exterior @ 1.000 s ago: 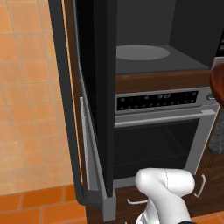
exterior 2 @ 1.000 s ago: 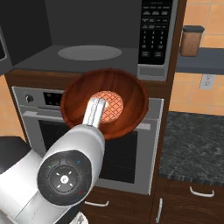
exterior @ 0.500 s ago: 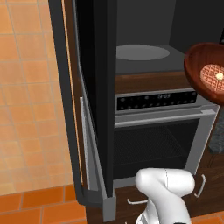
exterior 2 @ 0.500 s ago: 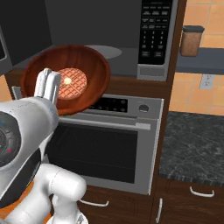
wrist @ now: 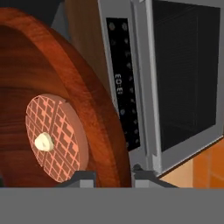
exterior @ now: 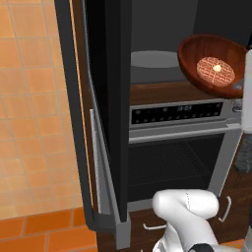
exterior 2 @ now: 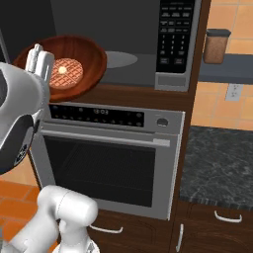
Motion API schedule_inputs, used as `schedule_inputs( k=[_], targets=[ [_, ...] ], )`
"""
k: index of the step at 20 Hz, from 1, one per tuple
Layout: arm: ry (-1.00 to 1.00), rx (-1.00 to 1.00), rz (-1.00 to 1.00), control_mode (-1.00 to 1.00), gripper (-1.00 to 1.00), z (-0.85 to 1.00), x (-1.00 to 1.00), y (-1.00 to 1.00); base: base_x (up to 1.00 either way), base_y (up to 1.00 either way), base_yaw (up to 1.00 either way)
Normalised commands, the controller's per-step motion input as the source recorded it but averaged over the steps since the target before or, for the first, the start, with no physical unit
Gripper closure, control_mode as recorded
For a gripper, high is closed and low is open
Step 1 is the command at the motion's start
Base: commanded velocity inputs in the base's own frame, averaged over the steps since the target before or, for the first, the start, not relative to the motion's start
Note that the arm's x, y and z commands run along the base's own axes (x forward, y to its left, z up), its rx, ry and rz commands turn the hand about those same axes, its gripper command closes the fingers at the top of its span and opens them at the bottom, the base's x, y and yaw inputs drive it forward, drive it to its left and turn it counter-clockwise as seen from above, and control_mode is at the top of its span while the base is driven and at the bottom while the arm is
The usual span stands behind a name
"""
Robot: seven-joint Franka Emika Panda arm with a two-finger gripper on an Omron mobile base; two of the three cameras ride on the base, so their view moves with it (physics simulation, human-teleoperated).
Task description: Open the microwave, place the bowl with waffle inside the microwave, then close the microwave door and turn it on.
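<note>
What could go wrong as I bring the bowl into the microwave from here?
The bowl is held by its rim alone in the gripper and is tilted, so the waffle could slide out. It hangs at the front edge of the microwave cavity, so its rim might clip the wooden shelf below.

Orange tiled walls (exterior: 29,123) and an orange tiled floor (exterior: 44,229) are seen. A silver oven (exterior 2: 111,158) is set in dark wood cabinets (exterior 2: 217,225), beside a dark stone counter (exterior 2: 217,168).
</note>
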Motion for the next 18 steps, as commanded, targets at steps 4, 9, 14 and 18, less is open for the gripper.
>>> schedule_inputs(
  k=[4,9,14,18],
  targets=[
    [0.02,0.0,0.07,-1.0,1.0,0.17,0.7,0.09,0.0,0.0,0.0],
    [0.0,0.0,0.03,-1.0,1.0,0.1,0.84,0.17,0.0,0.0,0.0],
    [0.0,0.0,0.04,-1.0,1.0,0.0,0.88,0.03,0.0,0.0,0.0],
    [0.05,0.0,0.04,-1.0,1.0,0.0,1.0,0.01,0.0,0.0,0.0]
  ],
)
